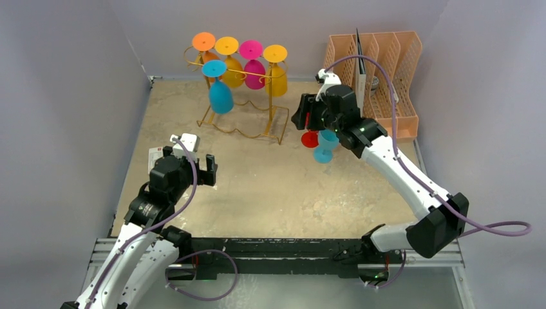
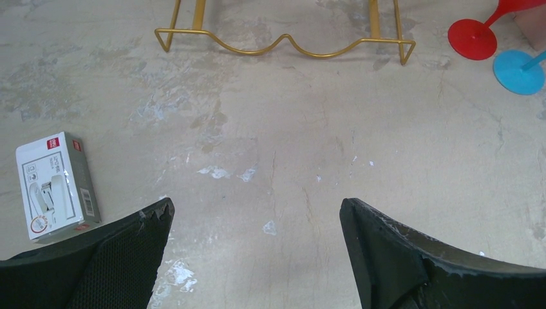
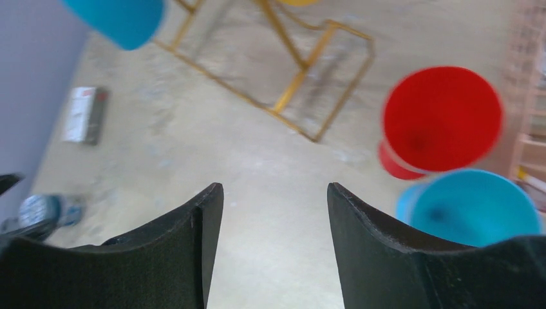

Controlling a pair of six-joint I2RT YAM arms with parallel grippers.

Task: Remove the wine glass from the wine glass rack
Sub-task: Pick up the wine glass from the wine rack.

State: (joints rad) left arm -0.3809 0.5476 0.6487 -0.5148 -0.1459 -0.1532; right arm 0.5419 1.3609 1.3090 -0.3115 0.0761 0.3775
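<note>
Right gripper (image 3: 275, 190) jaws apart, empty; light-blue plastic wine glass (image 3: 473, 206) upright just right of it, beside red plastic glass (image 3: 443, 119).

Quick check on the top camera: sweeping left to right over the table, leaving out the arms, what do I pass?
white stapler box → wine glass rack with glasses hanging on it → red wine glass → standing blue wine glass → peach file organiser

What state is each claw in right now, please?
Left claw: open, holding nothing.
Right claw: open, holding nothing.
</note>
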